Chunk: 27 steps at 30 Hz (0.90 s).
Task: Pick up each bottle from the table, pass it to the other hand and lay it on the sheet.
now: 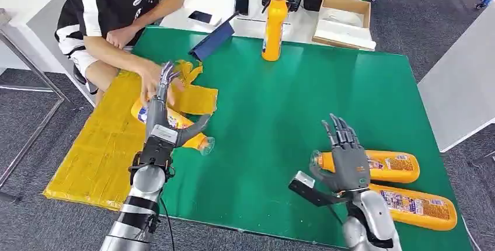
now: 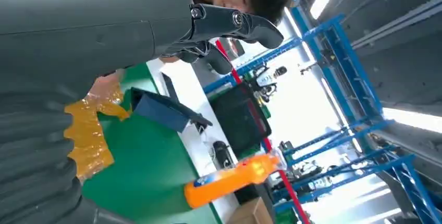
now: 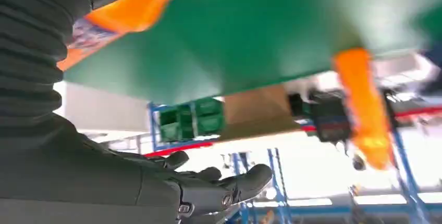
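Four orange bottles were in sight: one beneath the left hand (image 1: 167, 87) on the yellow sheet (image 1: 102, 146), two beside the right hand (image 1: 344, 157), one upright far ahead
Left hand's fingers were spread and gripped nothing, hovering over the lying bottle (image 1: 175, 124), whose clear cap pointed toward the right hand; a person's hand (image 1: 149, 76) reached onto the sheet just beyond its fingertips. Right hand was likewise spread and empty, raised over the green table (image 1: 280, 105); the nearer lying bottle (image 1: 385, 166) lay just past it, the second bottle (image 1: 417, 207) close alongside, the standing bottle (image 1: 274, 26) well apart from both hands
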Each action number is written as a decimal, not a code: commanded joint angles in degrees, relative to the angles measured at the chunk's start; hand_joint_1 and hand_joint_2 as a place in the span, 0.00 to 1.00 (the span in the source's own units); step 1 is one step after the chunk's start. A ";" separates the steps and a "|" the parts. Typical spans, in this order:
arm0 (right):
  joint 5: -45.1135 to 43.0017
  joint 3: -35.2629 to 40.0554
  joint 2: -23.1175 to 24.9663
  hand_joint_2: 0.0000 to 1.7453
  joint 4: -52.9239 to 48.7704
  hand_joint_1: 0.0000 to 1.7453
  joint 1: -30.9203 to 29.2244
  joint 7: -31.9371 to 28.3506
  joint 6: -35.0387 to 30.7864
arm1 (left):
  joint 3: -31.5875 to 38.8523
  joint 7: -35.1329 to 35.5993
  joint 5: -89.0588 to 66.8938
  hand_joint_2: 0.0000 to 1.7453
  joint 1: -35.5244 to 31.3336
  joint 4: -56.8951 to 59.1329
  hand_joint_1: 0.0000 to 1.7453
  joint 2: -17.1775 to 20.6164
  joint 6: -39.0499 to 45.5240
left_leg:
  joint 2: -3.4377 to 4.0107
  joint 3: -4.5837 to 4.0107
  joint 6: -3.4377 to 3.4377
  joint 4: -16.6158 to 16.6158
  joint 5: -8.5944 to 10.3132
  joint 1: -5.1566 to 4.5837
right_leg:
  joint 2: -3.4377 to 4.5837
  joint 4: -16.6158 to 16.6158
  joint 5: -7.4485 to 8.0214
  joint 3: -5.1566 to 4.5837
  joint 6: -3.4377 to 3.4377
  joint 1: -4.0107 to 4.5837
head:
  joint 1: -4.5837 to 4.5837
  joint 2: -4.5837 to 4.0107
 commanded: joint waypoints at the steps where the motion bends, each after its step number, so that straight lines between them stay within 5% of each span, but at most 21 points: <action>1: 3.31 -11.59 -9.54 1.00 12.66 0.00 -6.04 -1.75 2.50 | -1.65 -1.09 1.81 1.00 1.20 2.65 0.00 -0.84 -0.08 | -0.15 0.23 -0.03 -0.05 -0.05 -0.05 | -0.01 -0.12 -0.06 0.32 -0.03 -0.09 | -0.02 0.00; 14: 4.95 -17.40 -15.04 1.00 19.92 0.00 -11.57 -0.59 2.48 | 0.53 -3.89 4.85 1.00 1.36 12.06 0.00 -1.32 0.31 | -0.04 0.33 0.02 -0.03 -0.12 -0.13 | 0.12 -0.11 -0.05 0.38 -0.01 -0.14 | -0.02 0.00; 27: 4.21 -15.56 -14.54 1.00 31.97 0.00 -17.65 -4.07 3.94 | -0.54 -4.02 8.00 1.00 1.39 12.62 0.00 -0.80 -1.36 | 0.10 0.34 -0.02 -0.02 -0.16 -0.10 | 0.28 -0.10 -0.04 0.37 -0.06 -0.10 | -0.02 0.00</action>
